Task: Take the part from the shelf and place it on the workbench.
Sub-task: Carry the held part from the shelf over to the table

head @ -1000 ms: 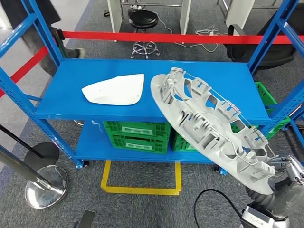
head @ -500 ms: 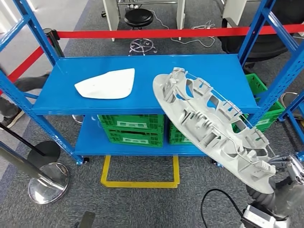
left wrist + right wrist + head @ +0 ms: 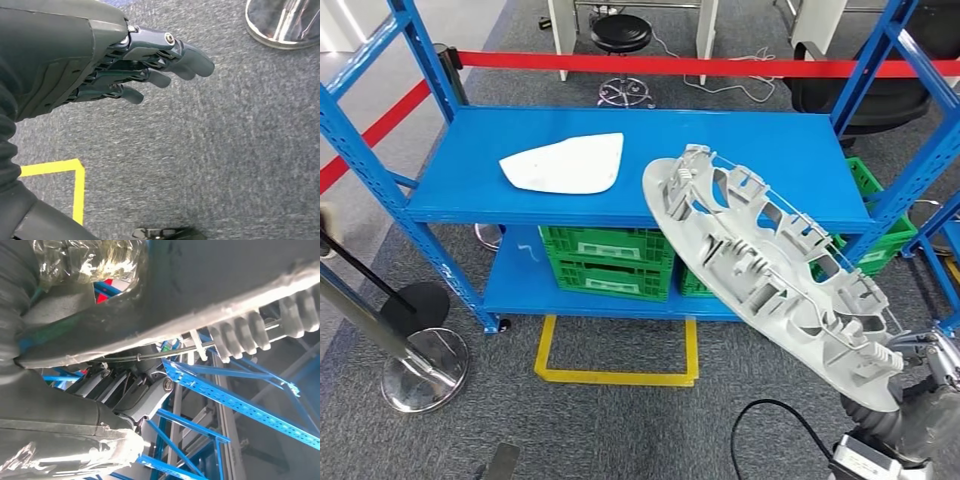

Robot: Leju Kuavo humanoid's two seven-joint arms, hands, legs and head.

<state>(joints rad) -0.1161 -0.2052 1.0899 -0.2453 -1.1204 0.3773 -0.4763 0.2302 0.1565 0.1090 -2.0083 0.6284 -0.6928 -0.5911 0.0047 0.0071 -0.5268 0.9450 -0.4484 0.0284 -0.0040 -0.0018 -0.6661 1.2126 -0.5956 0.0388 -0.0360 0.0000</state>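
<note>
Before the blue shelf (image 3: 637, 160), right hand (image 3: 924, 360) fingers (image 3: 124, 390) gripping the grey part (image 3: 773, 270); left hand (image 3: 113, 65) empty, fingers loosely extended.

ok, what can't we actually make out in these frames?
- Right hand: its grip on the grey part in head view, hidden behind the part's lower end.
- Right wrist view: the part looms too close, so its outline is lost.
- Workbench: mostly outside all views.
- Green crates: contents hidden under the blue shelf.

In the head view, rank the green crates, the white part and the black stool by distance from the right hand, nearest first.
From the right hand:
1. Green crates, lower shelf.
2. White part, upper shelf, left.
3. Black stool, beyond the red tape.
</note>
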